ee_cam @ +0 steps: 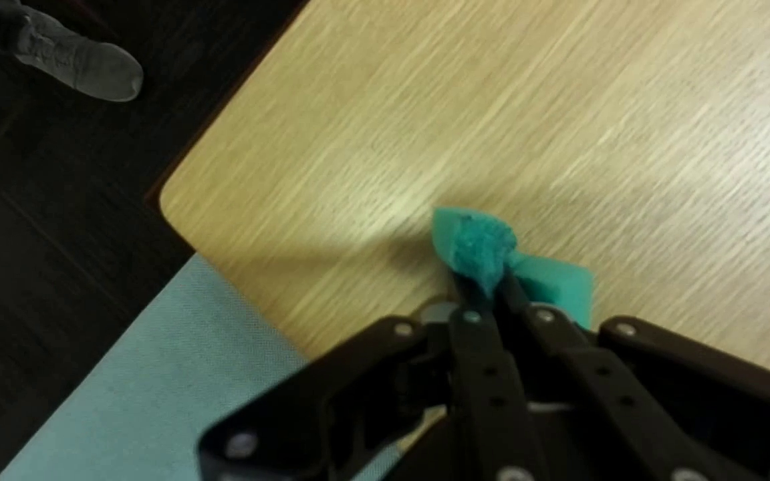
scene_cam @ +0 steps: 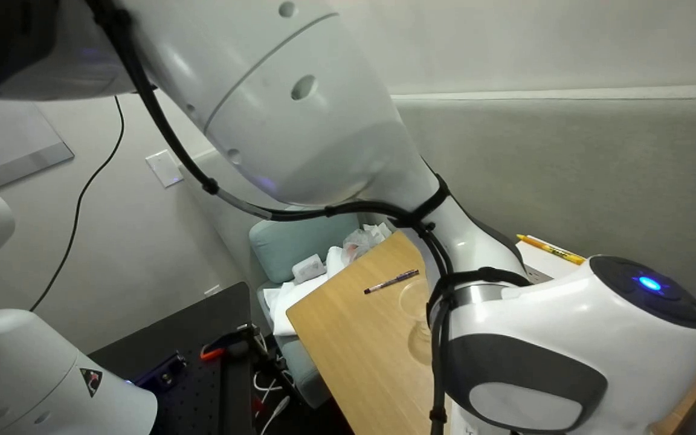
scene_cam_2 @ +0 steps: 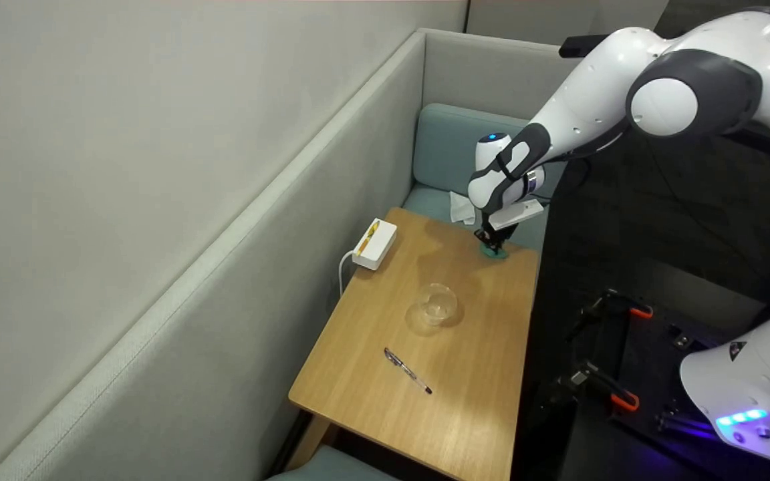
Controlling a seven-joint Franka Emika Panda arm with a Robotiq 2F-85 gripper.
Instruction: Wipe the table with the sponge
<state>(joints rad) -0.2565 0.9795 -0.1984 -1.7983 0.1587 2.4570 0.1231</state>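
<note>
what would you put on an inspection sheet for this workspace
Surface: light tan wooden rectangular table, rounded corners
Job's things: teal-green textured sponge, bunched up, near one table end; pressure on the wood cannot be judged
Clutter: clear round cup, slim pen with clear barrel, long white rectangular box carrying a yellow marker
Black two-fingered claw: shut on the sponge
Cables: thin white cord from the box past the table edge; thick black cable strapped along the white robot arm
Surroundings: pale green fabric seat at the sponge's end; grey lace-up shoe on dark floor
</note>
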